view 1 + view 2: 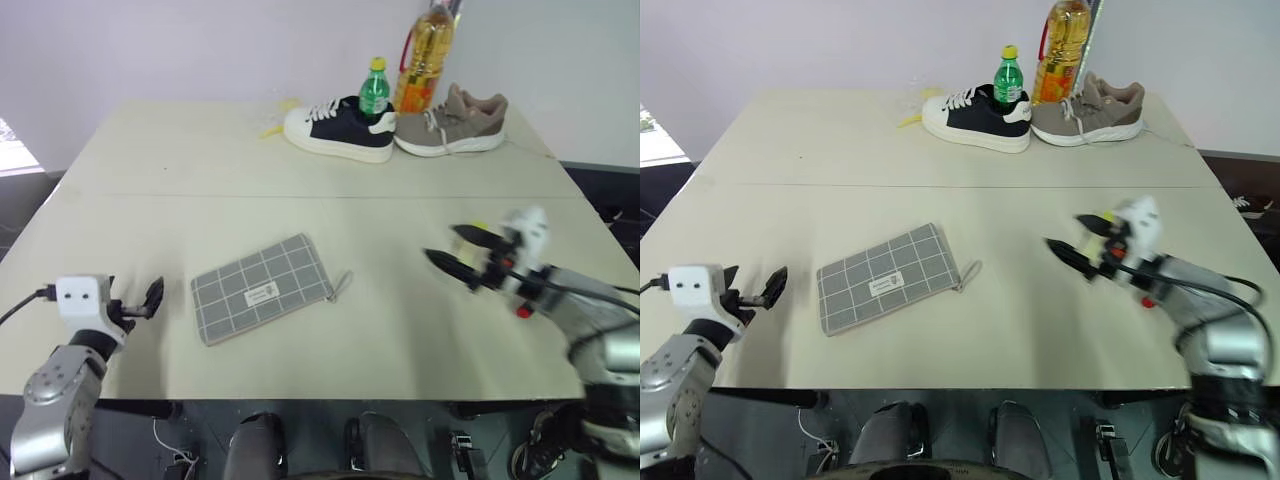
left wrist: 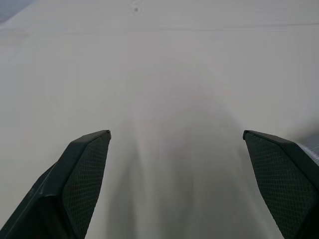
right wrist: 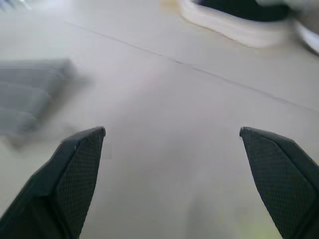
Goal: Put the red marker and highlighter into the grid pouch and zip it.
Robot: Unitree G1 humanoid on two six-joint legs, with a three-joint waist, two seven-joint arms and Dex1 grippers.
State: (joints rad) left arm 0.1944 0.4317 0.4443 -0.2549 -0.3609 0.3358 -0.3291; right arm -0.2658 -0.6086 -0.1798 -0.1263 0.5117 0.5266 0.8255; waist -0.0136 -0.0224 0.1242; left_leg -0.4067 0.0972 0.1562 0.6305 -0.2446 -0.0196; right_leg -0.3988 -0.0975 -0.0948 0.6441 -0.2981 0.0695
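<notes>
Left end effector (image 1: 150,298): it hovers low over the near left part of the table (image 1: 400,330), fingers wide apart, nothing between them.
Right end effector (image 1: 462,252): it hangs over the near right part of the table, pointing toward the middle, fingers apart and empty.
Grid pouch (image 1: 262,287): it lies flat on the table between the two end effectors, nearer to the left one but apart from both. The zipper pull (image 1: 341,285) sticks out at its right end. Whether the zipper is open or closed cannot be told.
Red marker and highlighter: both lie loose on the table to the right of the pouch, under the right gripper and arm. Something small and yellow (image 1: 272,128) lies far back beside the shoes, too small to name.
Far edge: a dark shoe with white sole (image 1: 338,129), a grey-brown shoe (image 1: 452,124), a green bottle (image 1: 374,90) and a bottle of yellow oil (image 1: 425,55) stand together.
Progress, as a judgement: the pens are still to be put into the pouch.
</notes>
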